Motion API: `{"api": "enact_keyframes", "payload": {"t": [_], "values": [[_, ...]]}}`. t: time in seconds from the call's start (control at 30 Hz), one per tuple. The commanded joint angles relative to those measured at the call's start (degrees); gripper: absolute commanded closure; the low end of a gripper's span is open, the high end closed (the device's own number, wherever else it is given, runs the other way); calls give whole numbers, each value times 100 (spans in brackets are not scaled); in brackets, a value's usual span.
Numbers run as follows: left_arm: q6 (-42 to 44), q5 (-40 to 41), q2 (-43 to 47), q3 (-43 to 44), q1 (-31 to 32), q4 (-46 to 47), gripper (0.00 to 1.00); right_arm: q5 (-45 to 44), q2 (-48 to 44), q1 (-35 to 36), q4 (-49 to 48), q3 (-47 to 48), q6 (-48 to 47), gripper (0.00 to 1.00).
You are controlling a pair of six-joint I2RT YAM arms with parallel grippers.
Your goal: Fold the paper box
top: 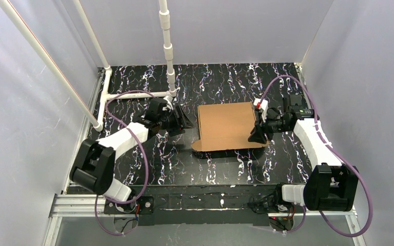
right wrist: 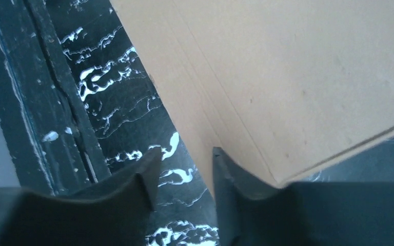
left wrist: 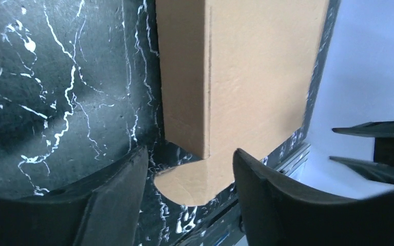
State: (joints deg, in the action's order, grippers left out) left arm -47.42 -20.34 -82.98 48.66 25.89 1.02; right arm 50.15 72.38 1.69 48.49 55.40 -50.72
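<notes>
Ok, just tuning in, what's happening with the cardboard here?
The paper box lies on the marbled black table, folded into a shallow closed shape, with a rounded flap poking out at one near corner. The left arm and right arm flank it, one on each side, jaws open and holding nothing.

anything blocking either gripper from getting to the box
Nothing visible does. Only bare table lies between the left gripper and the box's left side. The right gripper sits at the box's right edge with nothing between them. Both have their jaws apart and hold nothing.
</notes>
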Motion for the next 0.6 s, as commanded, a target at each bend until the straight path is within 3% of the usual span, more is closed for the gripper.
{"api": "enact_keyframes", "payload": {"t": [0.0, 0.07, 0.2, 0.3, 0.4, 0.57], "values": [[-57, -270, -449, 312, 30, 98, 52, -594, 100, -380, 554, 56, 12, 71], [132, -94, -585, 345, 35, -42, 58, -821, 61, -450, 700, -57, -196, 83], [315, 33, -1032, 512, 35, -242, 67, -1492, -258, -627, -79, -266, 611, 99], [228, -107, -1372, 623, 75, -140, 71, -2382, -499, -792, -1969, -546, 2360, 99], [126, -119, -1555, 590, 205, 131, 73, -3114, -210, -771, -3452, -583, 3249, 99], [46, -35, -1644, 558, 504, 202, 73, -3579, 1451, -547, -3900, 380, 3940, 99]]}}
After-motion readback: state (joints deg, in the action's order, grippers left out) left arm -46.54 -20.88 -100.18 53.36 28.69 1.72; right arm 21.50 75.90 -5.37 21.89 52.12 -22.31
